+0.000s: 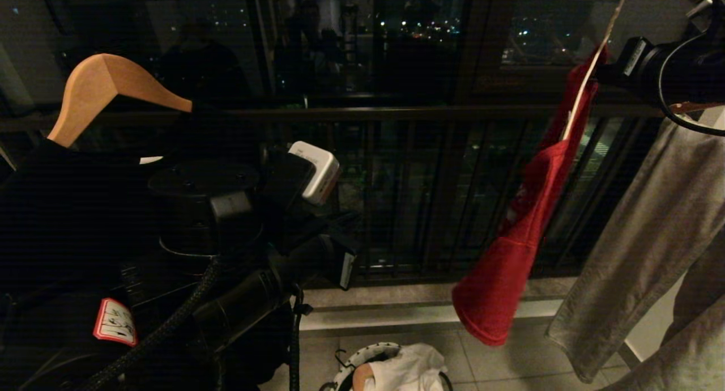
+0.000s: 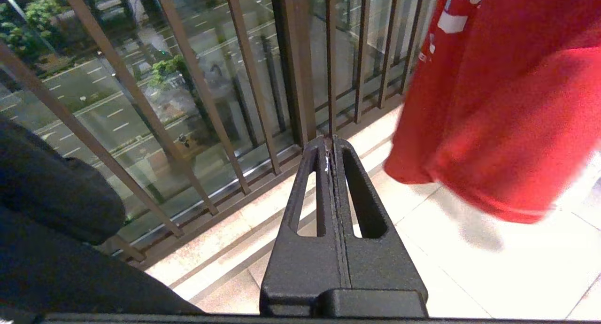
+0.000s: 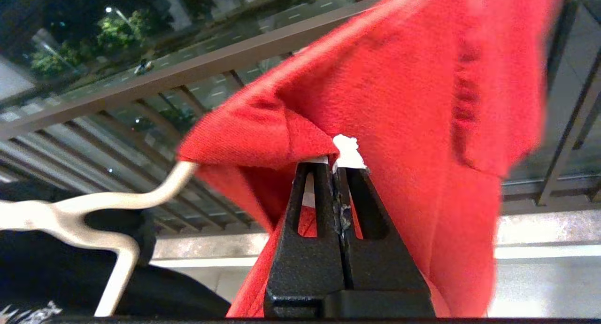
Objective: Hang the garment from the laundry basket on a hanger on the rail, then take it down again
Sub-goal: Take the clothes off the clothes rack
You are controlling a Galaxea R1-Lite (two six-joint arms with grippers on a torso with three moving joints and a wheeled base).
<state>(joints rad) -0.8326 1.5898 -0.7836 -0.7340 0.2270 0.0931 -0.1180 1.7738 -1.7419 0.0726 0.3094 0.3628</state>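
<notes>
The red garment hangs in the air at the right of the head view, draped over the thin white hanger, whose wire runs steeply up toward the top edge of the picture. Its lower hem dangles well above the tiled floor, with open air beneath it and the dark balcony railing behind it.

The right gripper is up at the top of the shirt. In its wrist view the two black fingers are pressed together, pinching a fold of red cloth with a bit of white tag showing at their tips. A curved side hook of the hanger sticks out from under the cloth beside them.

The left gripper is held out lower and nearer the middle, its fingers closed on nothing, pointing toward the railing bars and the floor edge. The garment's hem hangs just beside it, apart from it.

To the far left hangs a black T-shirt on a wooden hanger. A grey cloth hangs at the far right, close beside the red shirt. The laundry basket sits on the floor at the bottom edge, with white cloth in it, below the gap between the two arms.
</notes>
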